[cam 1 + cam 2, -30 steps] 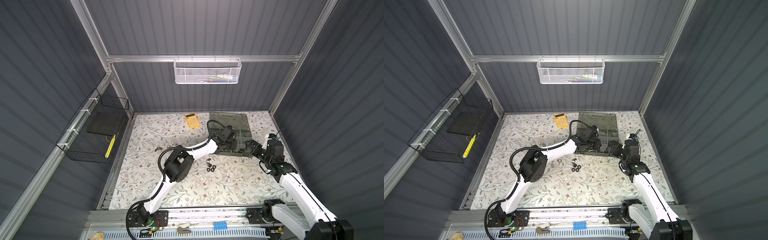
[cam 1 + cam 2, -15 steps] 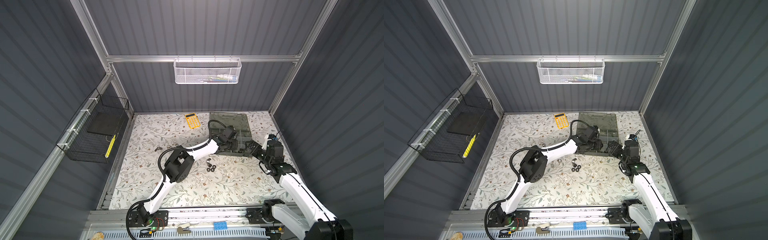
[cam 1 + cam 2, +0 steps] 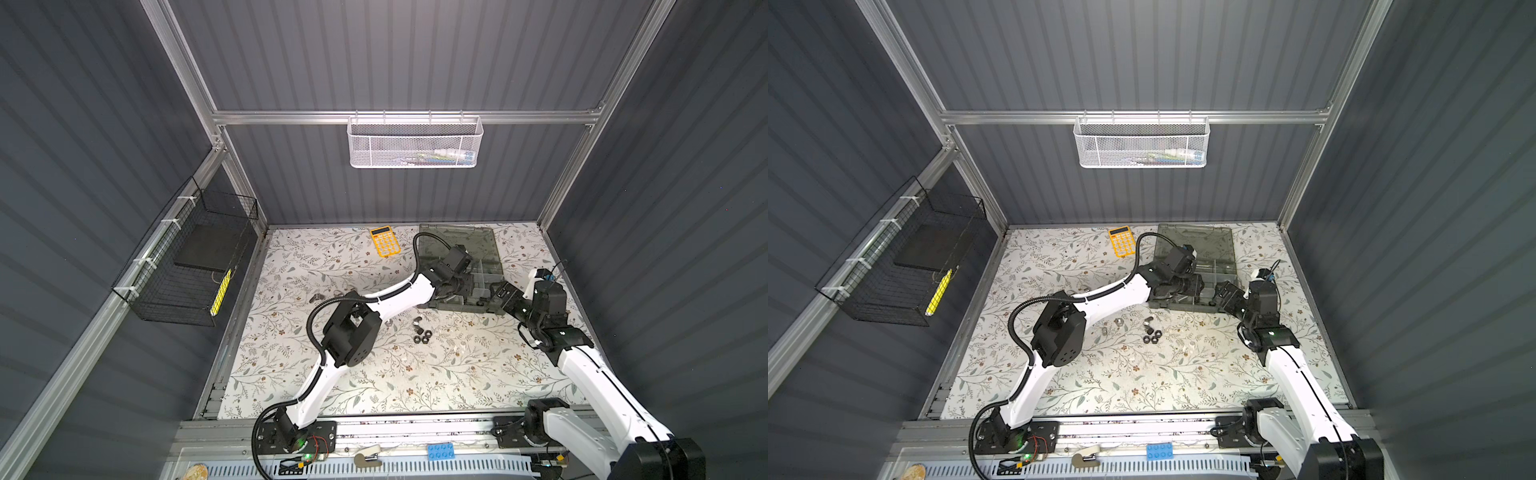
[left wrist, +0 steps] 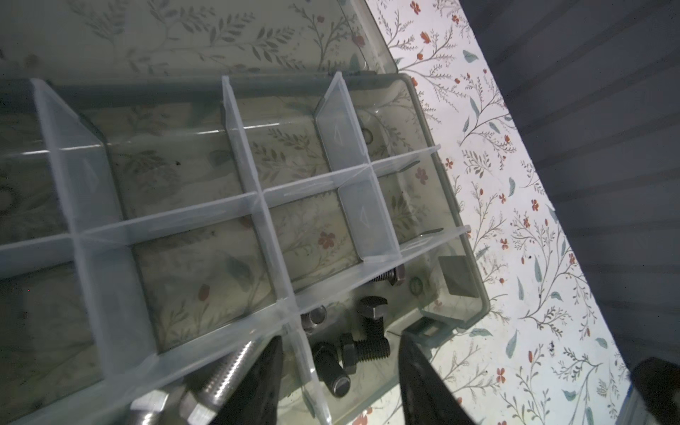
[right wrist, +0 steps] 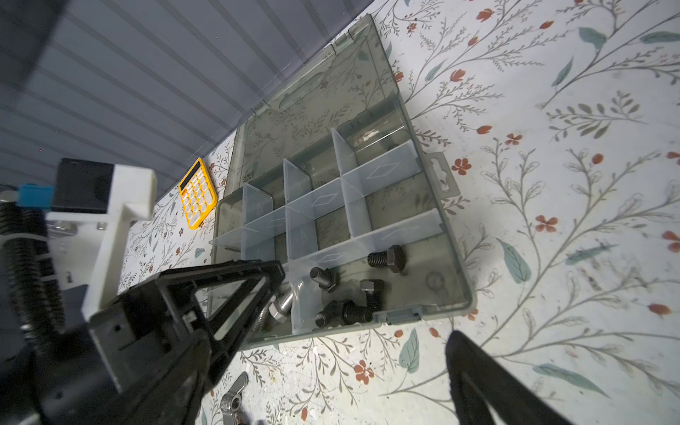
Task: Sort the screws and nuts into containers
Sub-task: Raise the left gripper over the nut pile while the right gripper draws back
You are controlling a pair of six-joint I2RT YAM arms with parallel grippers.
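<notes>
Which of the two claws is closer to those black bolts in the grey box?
Left. The left gripper hangs open right above the black screws in their compartment; the right gripper sits open just outside the organizer box, by its near edge.

On my feed the table cover (image 3: 374,386) is off-white, printed with grey-green leafy sprigs and small red flowers. I see the organizer box (image 3: 457,243) in smoky translucent grey, with the print showing through, and its dividers (image 4: 88,176) are frosted clear. One compartment holds black screws (image 4: 364,349), and its neighbour holds shiny silver screws (image 4: 228,369). The loose nuts (image 3: 425,340) are black. The calculator (image 3: 385,242) is orange-yellow with pale keys. The mesh basket (image 3: 411,143) is white. The wire basket (image 3: 187,266) is black, with a yellow strip (image 3: 220,291) inside. Both the left arm (image 3: 399,297) and the right arm (image 3: 590,374) are white with black joints. I read the walls (image 3: 415,62) as dark grey, ribbed in vertical stripes, and the toy brick (image 3: 440,450) as blue
</notes>
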